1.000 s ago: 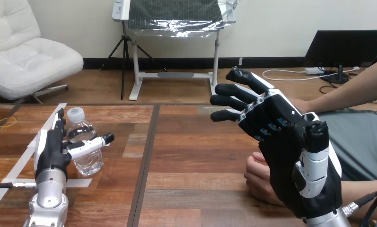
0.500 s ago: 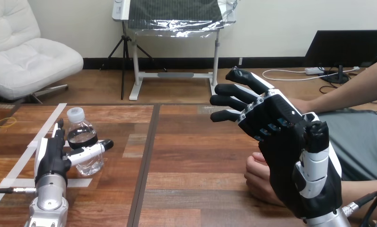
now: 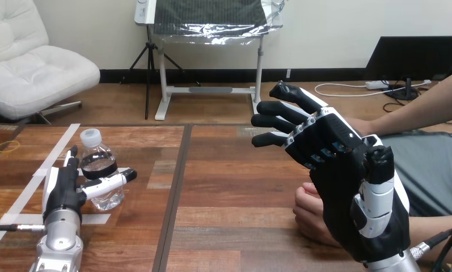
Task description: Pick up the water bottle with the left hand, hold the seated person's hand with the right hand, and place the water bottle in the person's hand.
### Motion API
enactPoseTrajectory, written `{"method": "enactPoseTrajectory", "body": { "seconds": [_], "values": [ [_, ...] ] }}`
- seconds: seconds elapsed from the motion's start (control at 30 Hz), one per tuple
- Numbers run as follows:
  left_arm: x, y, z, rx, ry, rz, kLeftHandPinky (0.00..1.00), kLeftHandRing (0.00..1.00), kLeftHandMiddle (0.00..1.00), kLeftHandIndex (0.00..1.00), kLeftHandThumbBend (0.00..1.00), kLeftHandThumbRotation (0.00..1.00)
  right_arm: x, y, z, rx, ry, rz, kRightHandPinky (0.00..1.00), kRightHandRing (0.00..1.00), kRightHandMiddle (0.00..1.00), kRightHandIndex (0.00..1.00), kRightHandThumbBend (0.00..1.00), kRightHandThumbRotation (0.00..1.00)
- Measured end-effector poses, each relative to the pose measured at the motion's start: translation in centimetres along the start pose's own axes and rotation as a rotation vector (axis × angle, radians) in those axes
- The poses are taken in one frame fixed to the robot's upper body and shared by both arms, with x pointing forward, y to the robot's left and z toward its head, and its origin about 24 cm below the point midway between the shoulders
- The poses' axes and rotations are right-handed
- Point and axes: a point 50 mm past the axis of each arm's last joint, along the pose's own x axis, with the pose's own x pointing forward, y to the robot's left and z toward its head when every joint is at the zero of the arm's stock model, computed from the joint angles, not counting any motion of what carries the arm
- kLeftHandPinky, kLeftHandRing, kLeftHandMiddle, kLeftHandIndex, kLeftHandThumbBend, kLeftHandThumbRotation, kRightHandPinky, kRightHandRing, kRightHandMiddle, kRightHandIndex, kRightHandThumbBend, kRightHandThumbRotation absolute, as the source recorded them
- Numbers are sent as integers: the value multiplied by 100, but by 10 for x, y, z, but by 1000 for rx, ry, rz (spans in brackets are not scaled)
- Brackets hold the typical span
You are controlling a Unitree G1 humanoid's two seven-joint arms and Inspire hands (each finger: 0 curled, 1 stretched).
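Black-and-white left hand: low at the table's left; fingers straight and pointing forward, thumb stretched sideways across the bottle's front; released, closes round nothing as yet.
Small clear plastic water bottle with a white cap and dark label: stands upright on the brown wooden table, just beside the left palm, between its fingers and thumb; seems to touch the thumb, though hard to be sure.
Black-and-white right hand: raised at the view's right, fingers spread and nearly straight; released, grasps nothing.
Person's hand: rests on the table at the view's right, loosely curled, partly hidden behind the right hand; cannot tell whether the two touch; no robot finger seen curled round it.
Done: by the look of it, only the reach to the bottle and the approach to the person's hand.
Left: closing on the bottle and lifting it; taking hold of the person's hand; carrying the bottle across the table; setting it in that hand, which probably needs to open first.
Stage: early, as a judgement; water bottle and person's hand well apart.
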Motion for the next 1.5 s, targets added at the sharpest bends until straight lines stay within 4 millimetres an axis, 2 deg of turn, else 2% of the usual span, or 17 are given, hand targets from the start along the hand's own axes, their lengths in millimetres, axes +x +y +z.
{"method": "enactPoseTrajectory", "body": {
  "seconds": [0.37,0.6,0.9,1.5],
  "values": [
    [3,-1,6,-3,6,-2,88,95,96,97,89,23,0,0,0,0,0,0,68,78,80,84,66,100],
    [5,-2,10,-6,4,-2,89,95,96,97,87,20,0,0,0,0,0,0,68,78,80,84,66,100],
    [6,-2,14,-8,0,-3,89,95,96,97,90,23,0,0,0,0,0,0,68,78,80,84,66,100],
    [8,-4,17,-8,7,-4,86,93,95,96,89,23,0,0,0,0,0,0,68,78,80,84,66,100]
  ]
}}
